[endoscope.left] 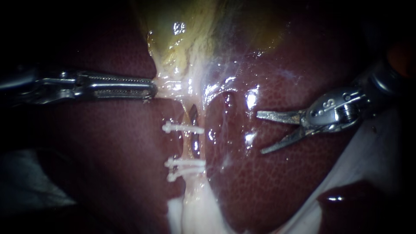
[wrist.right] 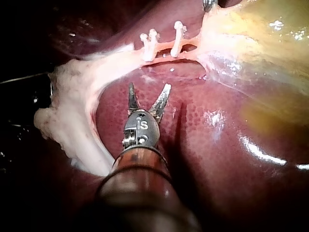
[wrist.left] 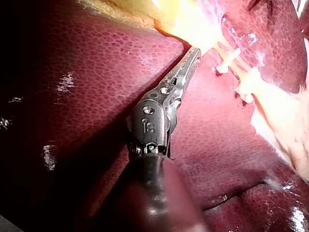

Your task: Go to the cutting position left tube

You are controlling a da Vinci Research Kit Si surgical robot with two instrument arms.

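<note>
Endoscope view, centre frame: the tube (endoscope.left: 193, 145) runs downward from the gallbladder (endoscope.left: 186, 43) and is crossed by three white clips (endoscope.left: 183, 128). At left centre, our left instrument (endoscope.left: 152, 89) has its jaws clamped on the gallbladder's pale lower edge. Right of centre, our right instrument (endoscope.left: 260, 133) holds its jaws wide over the liver (endoscope.left: 260, 186), apart from the tube.
</note>
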